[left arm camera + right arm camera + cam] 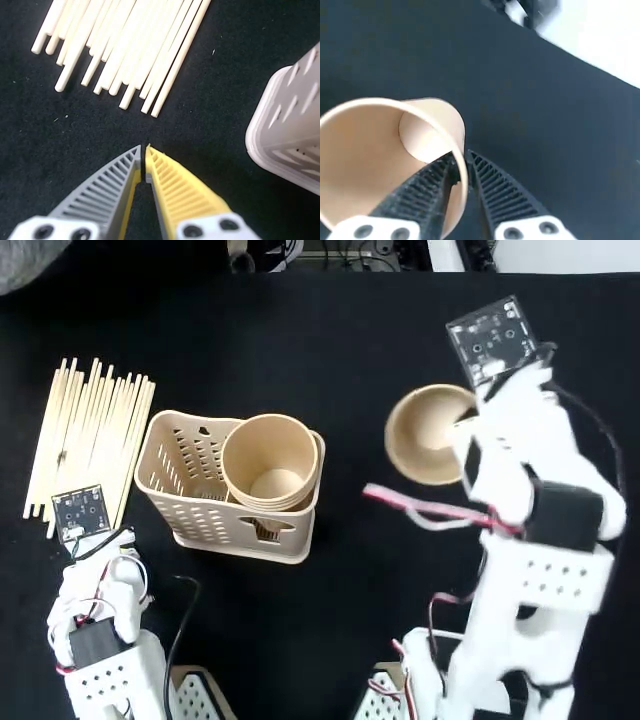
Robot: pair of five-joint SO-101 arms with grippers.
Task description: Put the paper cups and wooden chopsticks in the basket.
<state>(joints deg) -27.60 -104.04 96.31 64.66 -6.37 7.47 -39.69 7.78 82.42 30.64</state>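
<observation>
Pinched on the wall of the paper cup (365, 150) by the right fingers (500, 195), basket (190, 520) off toward the left arm (left fingers (175, 185) closed, empty, chopsticks (125, 45) lengthwise just ahead).

Black tabletop (330, 340), dark cables (350, 255) beyond its far edge

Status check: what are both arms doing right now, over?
Left gripper shut, empty, near the loose chopsticks. Right gripper shut on the paper cup, apart from the basket. Nothing between cup and basket.
</observation>
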